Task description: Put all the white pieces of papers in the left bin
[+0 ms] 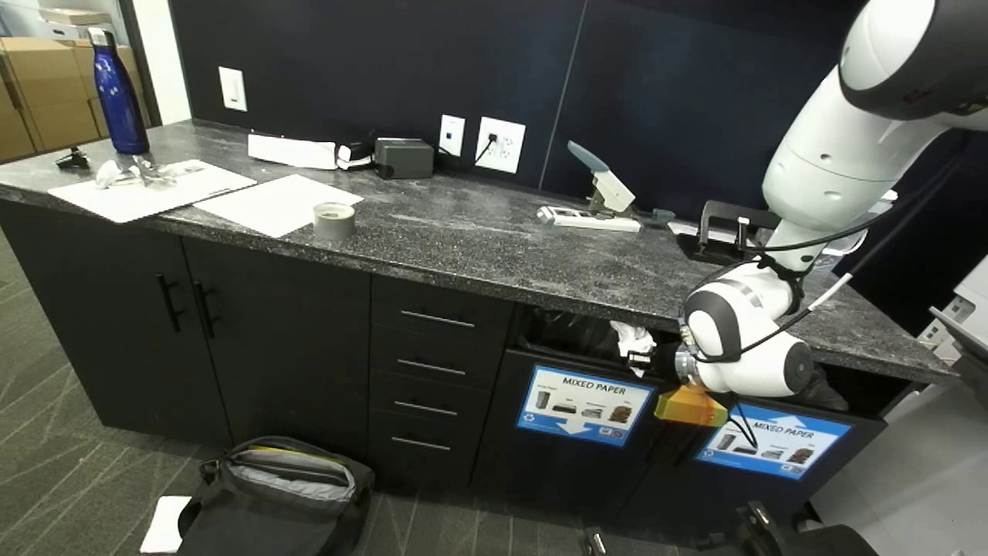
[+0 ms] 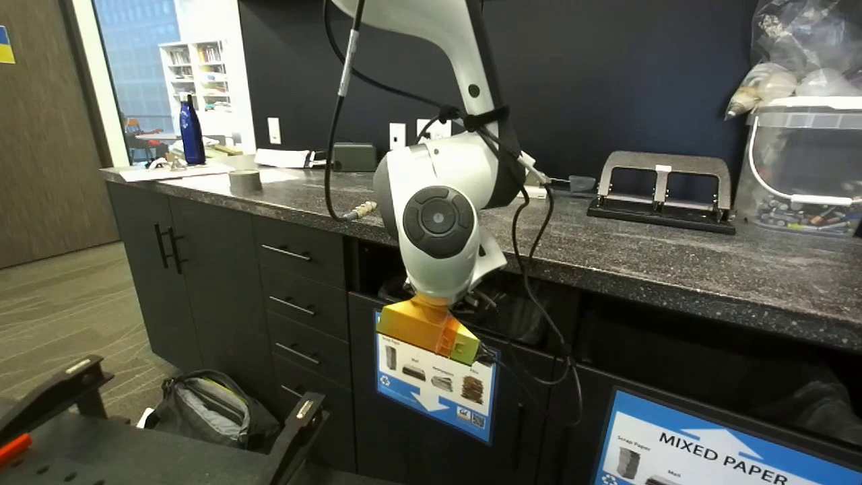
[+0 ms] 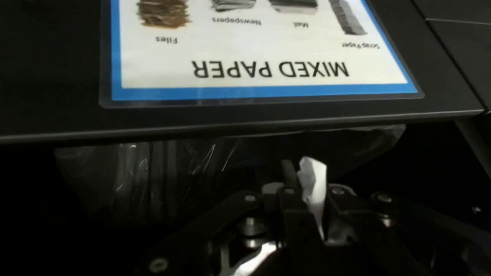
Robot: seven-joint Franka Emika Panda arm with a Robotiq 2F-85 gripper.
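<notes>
now: lower centre of wrist frame, black two-finger claw [image 3: 312, 191] pinches crumpled white paper scrap [image 3: 315, 178], long axis near-vertical; dark, blue-signed left bin [image 3: 245, 115] spans frame top, mouth apparently beneath scrap.

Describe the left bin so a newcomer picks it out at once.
Start with the long black cabinet under the speckled stone counter. Facing it, the dark-fronted left bin comes just right of the four stacked drawers and bears a blue-framed MIXED PAPER sign. Only here does the sign's white arrow point down; on the next bin it points up.
</notes>
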